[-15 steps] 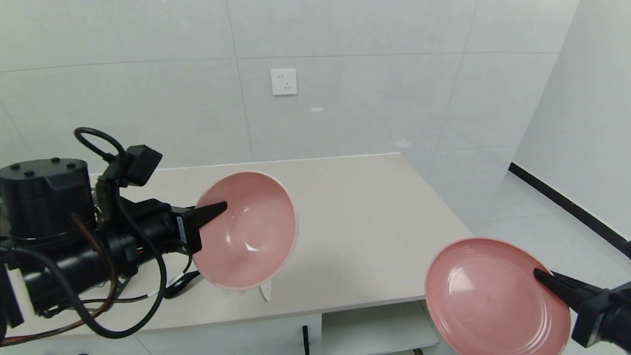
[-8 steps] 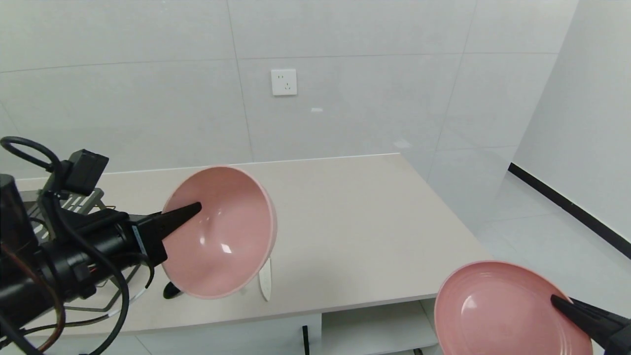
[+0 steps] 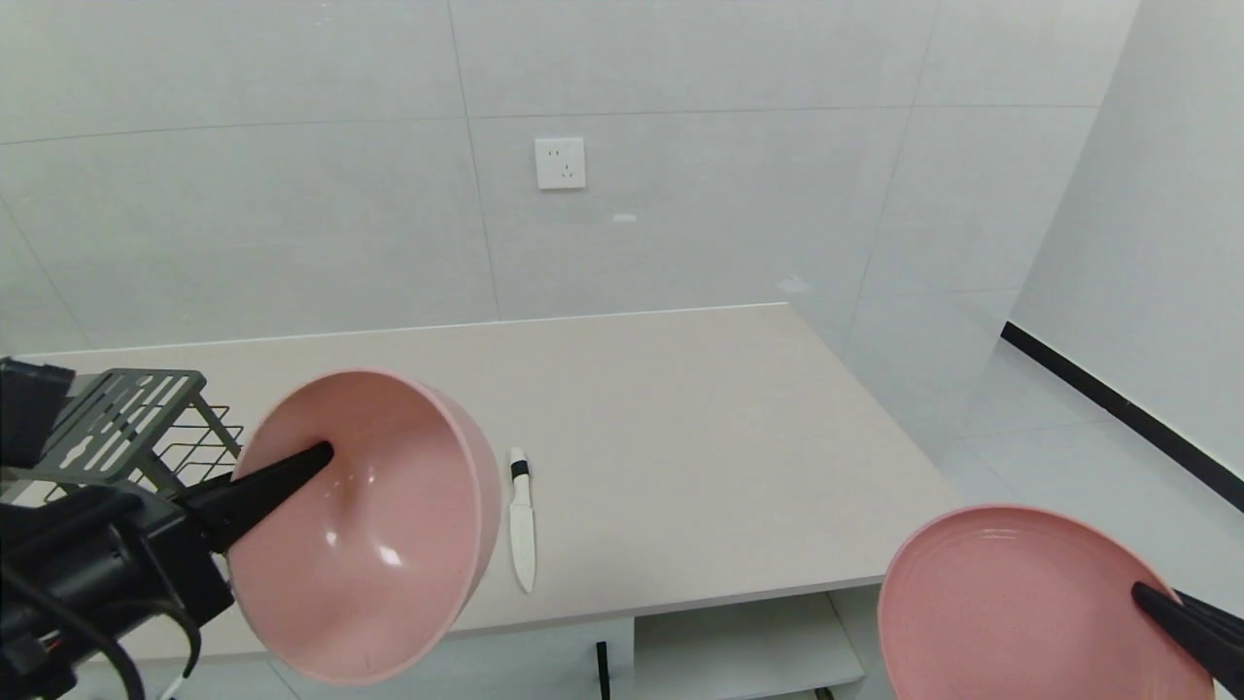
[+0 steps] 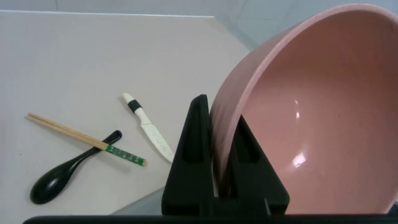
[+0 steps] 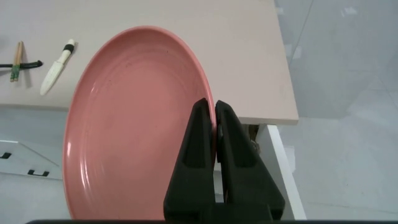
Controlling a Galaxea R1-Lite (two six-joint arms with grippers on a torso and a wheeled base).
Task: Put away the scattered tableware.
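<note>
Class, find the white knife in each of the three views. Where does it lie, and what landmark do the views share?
Head view: the white knife lies on the table, just right of the pink bowl.
Left wrist view: the knife lies between the bowl and the chopsticks.
Right wrist view: it lies beyond the pink plate, beside the chopsticks.
Shared landmark: the table's front edge, near the knife's tip.
</note>
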